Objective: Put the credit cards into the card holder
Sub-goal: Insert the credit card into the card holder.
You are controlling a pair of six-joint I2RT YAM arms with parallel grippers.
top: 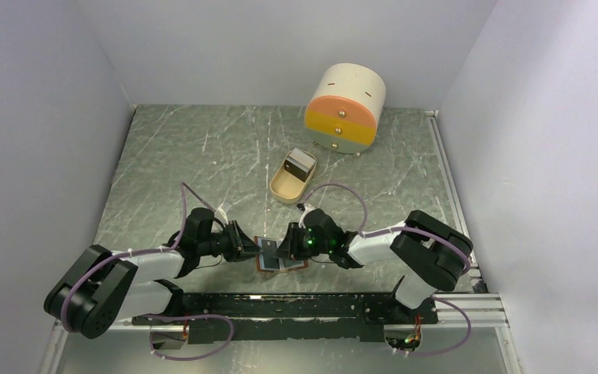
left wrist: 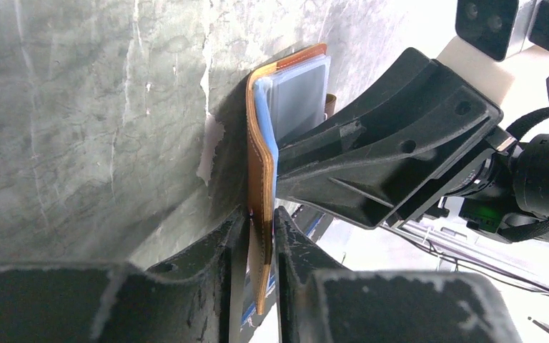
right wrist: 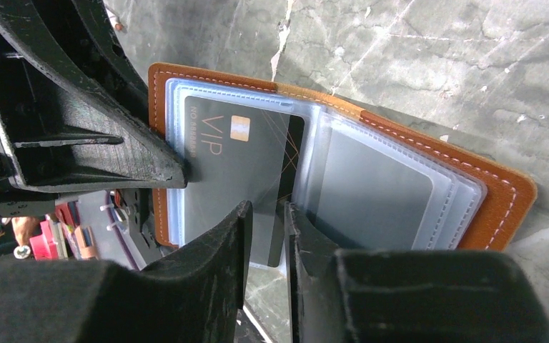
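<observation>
I am holding the open card holder (top: 282,261) between both arms near the front edge of the table (top: 202,156), its long axis running left to right. The left gripper (left wrist: 261,214) is pinching its edge. The right gripper (right wrist: 266,211) is slightly open at a dark credit card (right wrist: 236,157), whose long axis is running along the holder's fold.

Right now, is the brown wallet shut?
No, the card holder lies spread open, showing its clear pockets and a black VIP card.
</observation>
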